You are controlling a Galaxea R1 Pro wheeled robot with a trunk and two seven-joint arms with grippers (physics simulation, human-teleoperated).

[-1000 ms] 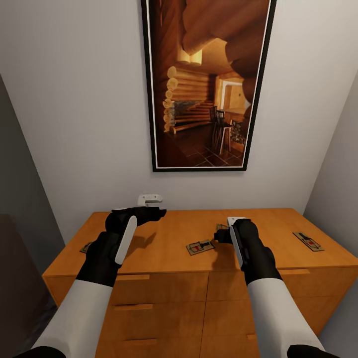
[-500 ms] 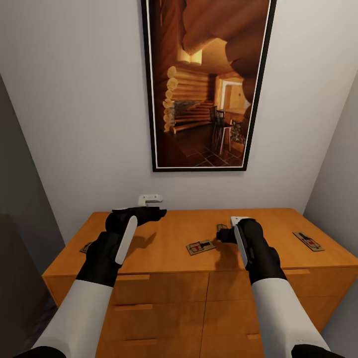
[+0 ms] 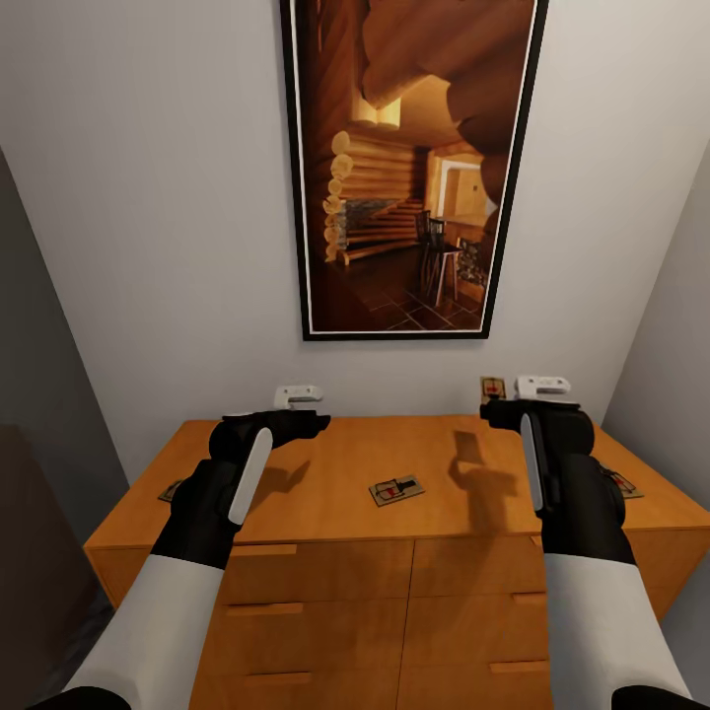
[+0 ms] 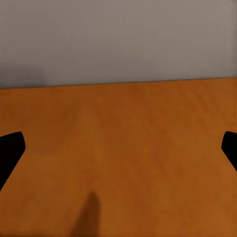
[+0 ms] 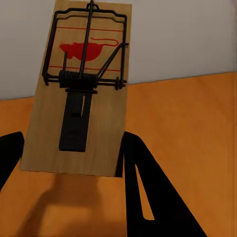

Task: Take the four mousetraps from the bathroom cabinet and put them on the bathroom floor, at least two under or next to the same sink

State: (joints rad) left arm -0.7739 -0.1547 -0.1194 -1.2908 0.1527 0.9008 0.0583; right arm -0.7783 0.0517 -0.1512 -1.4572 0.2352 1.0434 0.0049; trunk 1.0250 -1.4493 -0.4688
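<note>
Right gripper (image 3: pixel 496 411) has lifted one mousetrap (image 5: pixel 81 94) off the cabinet (image 3: pixel 325 473), fingers clenched on its board for carrying; left gripper (image 3: pixel 296 424) hovers, fingers spread, empty.

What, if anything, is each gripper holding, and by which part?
The right gripper holds a mousetrap by the lower end of its board, lifted above the cabinet. The left gripper is open and holds nothing.

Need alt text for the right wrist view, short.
A tan wooden mousetrap with a red mouse mark and dark wire parts is held between the right gripper's black fingers, lifted above the orange-brown cabinet top, a pale wall behind.
</note>
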